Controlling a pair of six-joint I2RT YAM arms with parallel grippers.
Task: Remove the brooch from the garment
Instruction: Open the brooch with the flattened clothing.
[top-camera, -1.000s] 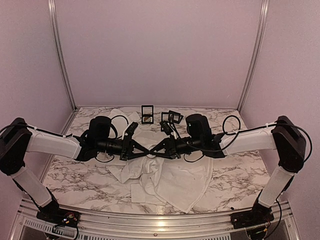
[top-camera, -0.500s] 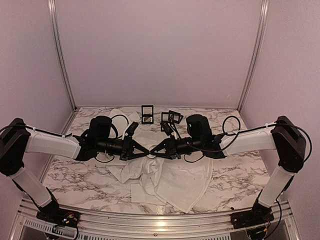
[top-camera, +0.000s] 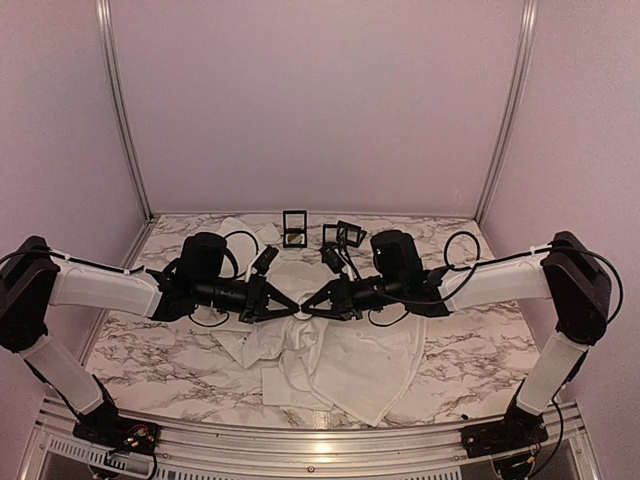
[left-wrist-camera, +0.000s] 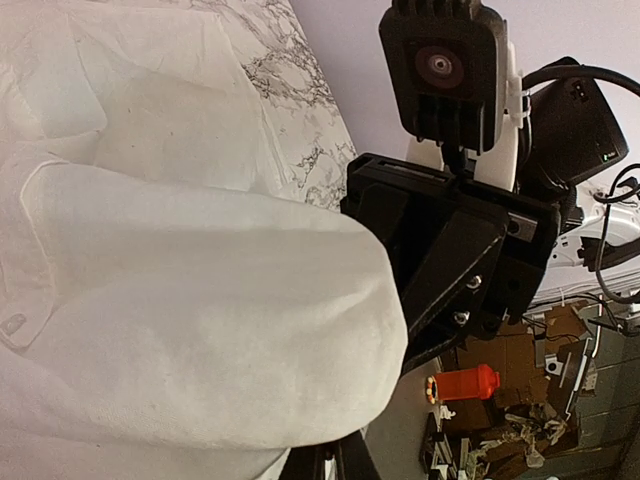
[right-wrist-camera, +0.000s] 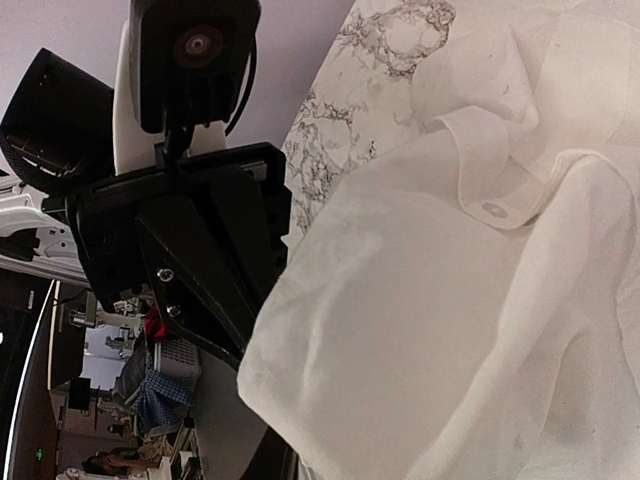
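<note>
The garment (top-camera: 350, 365) is a white shirt, crumpled on the middle of the marble table (top-camera: 480, 340). Both arms reach inward and meet tip to tip over a raised fold of it. My left gripper (top-camera: 288, 308) is shut on that fold; in the left wrist view the cloth (left-wrist-camera: 200, 300) bulges over the fingers (left-wrist-camera: 335, 462). My right gripper (top-camera: 312, 306) faces it, almost touching. The cloth (right-wrist-camera: 450, 300) hides its jaws in the right wrist view, where only a dark finger (right-wrist-camera: 280, 462) shows. The brooch is hidden.
Small black stands (top-camera: 294, 228) (top-camera: 345, 236) sit at the back of the table behind the shirt. Each wrist camera shows the other arm's black gripper body close ahead (left-wrist-camera: 450, 250) (right-wrist-camera: 190, 250). Pale walls enclose the table on three sides.
The right gripper's fingers have drawn closer together at the raised fold. Both gripper tips stay together over the shirt, a touch lower than before.
</note>
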